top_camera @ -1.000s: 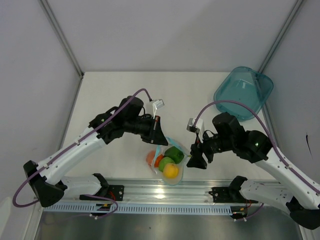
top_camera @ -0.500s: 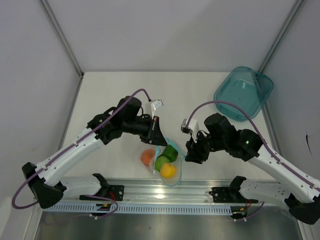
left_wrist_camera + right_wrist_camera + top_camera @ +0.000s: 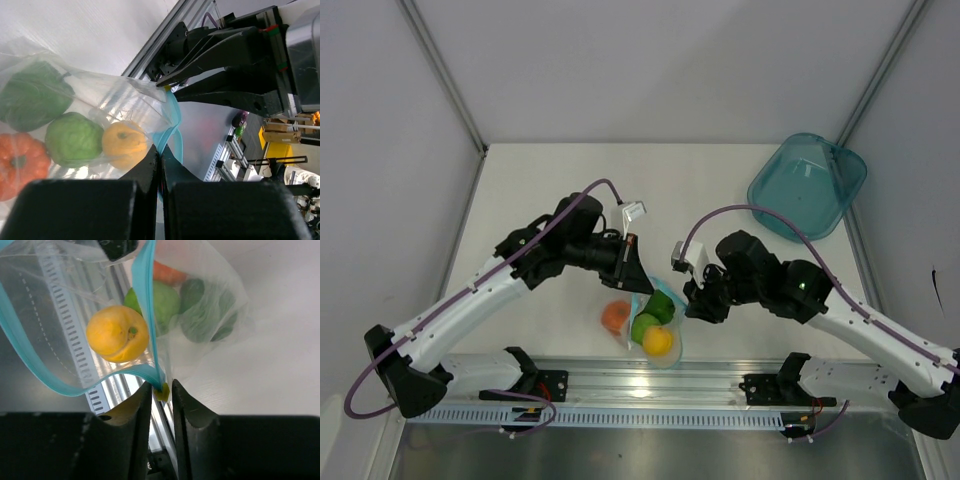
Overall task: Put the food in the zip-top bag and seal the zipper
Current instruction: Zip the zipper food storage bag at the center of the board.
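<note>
From here I see the white tabletop (image 3: 570,190) with the teal bowl (image 3: 808,183) tipped against the far right corner, well apart from everything else. The clear bag (image 3: 653,318) sits at the near edge of the tabletop, between the two arms, its lower end reaching over the metal rail (image 3: 620,380). I cannot tell whether it rests on the surface or hangs from the grips. The left end effector (image 3: 634,280) comes in from the bag's far left side. In its wrist view the fingers are pressed together on the bag's edge, with the film bunching just above them. The right end effector (image 3: 698,304) meets the bag from the right. Its wrist view shows the fingers drawn almost together, pinching the corner where the strip ends. All four pieces are inside the bag: the dark green one (image 3: 664,306) nearest the right end effector, the light green one (image 3: 643,326) touching it, the orange-red one (image 3: 615,315) to the left below the left end effector, and the yellow one (image 3: 660,341) nearest the rail, by the mouth. The zipper (image 3: 146,300) is not closed: its two teal halves bow apart in a loop around the yellow one, joining only at the right fingers.
</note>
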Robot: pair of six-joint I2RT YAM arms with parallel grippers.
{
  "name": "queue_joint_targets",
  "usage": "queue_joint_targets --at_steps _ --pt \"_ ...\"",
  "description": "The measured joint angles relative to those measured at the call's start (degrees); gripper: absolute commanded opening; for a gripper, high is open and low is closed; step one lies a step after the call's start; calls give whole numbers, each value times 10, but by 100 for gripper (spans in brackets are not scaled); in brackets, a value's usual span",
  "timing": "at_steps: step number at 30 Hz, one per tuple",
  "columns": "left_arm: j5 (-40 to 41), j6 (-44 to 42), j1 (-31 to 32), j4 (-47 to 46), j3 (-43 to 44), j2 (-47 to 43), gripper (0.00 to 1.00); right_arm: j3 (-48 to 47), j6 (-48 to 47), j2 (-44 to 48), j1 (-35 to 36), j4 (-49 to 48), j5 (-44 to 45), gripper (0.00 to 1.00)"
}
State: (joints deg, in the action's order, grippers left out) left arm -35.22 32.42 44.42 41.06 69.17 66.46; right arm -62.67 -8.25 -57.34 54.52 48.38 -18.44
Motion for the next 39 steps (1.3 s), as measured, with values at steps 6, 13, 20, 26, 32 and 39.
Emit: queue_joint_targets --at_steps 6,13,20,26,32,39 --pt "-10 0 -3 -5 -10 -2 1 10 0 -2 8 -14 48 6" --pt "-9 -1 -3 -8 -30 -5 1 15 10 27 8 -19 66 0" --pt "36 -28 -3 2 -49 -13 29 -38 38 -2 8 19 35 0" --pt "116 -55 -1 -5 -90 -93 56 -158 89 -97 8 92 24 0" --pt "172 -66 7 -69 -131 -221 72 -166 139 -114 -16 138 -7 0" --pt "209 -117 62 -170 -150 -272 79 -162 165 -115 -75 146 -113 0"
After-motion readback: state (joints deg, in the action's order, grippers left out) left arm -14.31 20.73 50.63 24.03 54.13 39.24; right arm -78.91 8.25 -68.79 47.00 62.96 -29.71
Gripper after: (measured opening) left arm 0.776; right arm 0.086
